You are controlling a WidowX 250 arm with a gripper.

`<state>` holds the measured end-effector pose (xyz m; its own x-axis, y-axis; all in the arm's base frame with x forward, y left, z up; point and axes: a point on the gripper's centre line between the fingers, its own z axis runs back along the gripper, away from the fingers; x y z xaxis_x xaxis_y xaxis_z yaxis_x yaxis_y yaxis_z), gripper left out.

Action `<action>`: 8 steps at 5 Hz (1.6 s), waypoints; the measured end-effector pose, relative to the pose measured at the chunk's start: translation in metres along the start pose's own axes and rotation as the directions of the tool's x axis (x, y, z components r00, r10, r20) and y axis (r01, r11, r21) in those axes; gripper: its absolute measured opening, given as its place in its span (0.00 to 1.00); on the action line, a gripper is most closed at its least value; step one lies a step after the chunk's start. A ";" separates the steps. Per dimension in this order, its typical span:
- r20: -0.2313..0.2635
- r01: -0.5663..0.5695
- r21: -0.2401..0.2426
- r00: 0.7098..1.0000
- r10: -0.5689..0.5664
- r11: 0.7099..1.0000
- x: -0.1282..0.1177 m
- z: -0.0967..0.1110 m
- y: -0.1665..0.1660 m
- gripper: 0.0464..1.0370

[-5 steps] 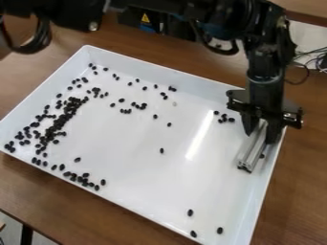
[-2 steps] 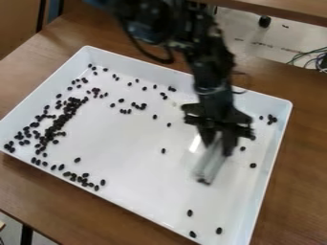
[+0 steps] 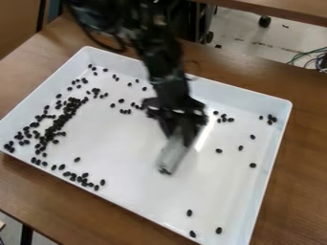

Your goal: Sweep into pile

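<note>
Black beans (image 3: 59, 123) lay thickest in a slanting band toward the view's left side of the white tray (image 3: 127, 139), well apart from the fingers (image 3: 190, 133), which hung right of the tray's middle. The fingers were closed on a silvery bar (image 3: 172, 153). It poked out below them, its long axis running from upper right to lower left, much as the band ran, so one long side roughly faced the thick of it. That slant seemed to suit a push leftward (provided the lower end met the tray floor, which I couldn't tell).

The bar looked straight, narrow and rigid, its lower end darker. The beans were small, dark and oval, likely to roll or slip around either end. A looser row sat along the near wall, and strays were dotted behind the bar, to its right, so one stroke probably wouldn't finish the pile.
</note>
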<state>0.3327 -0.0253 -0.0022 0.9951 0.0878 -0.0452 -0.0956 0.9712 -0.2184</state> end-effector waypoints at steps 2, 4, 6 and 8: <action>0.035 -0.158 0.032 0.987 0.157 0.987 -0.001 0.026 0.101 0.31; 0.038 -0.238 0.087 0.971 0.235 0.967 -0.012 0.044 0.159 0.31; 0.117 -0.155 0.051 0.982 0.148 0.987 -0.004 0.073 0.115 0.31; 0.129 0.063 0.058 0.989 -0.070 0.996 -0.007 0.062 0.013 0.31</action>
<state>0.3265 0.0004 0.0557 0.9942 0.0472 0.0964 -0.0309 0.9860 -0.1640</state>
